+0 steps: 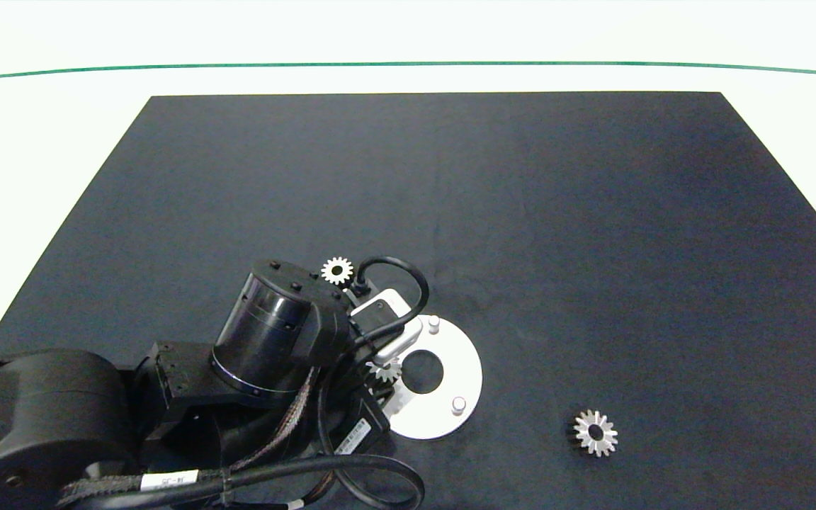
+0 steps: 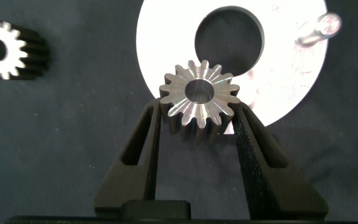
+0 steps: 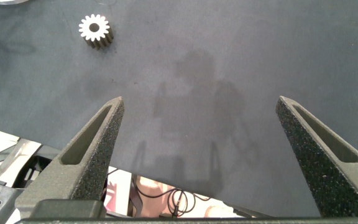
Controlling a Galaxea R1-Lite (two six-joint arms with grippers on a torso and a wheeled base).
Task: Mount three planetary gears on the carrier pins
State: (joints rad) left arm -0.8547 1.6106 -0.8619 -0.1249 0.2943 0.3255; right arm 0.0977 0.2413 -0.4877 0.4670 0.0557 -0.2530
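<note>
1. Low in the head view, left of centre, the left gripper has its two dark fingers clenched on a silvery planetary gear, squeezing it by the teeth on opposite sides; the gear lies flat, pointed teeth and round centre hole facing the wrist camera.
2. This held gear sits over the left edge of the white disc, beside the disc's large centre hole.
3. Two carrier pins show bare on the disc: one at its upper edge, one at its lower right. The arm and its cables cover the disc's left part, so a third pin cannot be seen.
4. A second gear lies on the black mat just above the arm's wrist.
5. A third gear lies at lower right, well apart from the disc.
6. The right gripper hangs spread wide, holding nothing, over bare mat.
</note>
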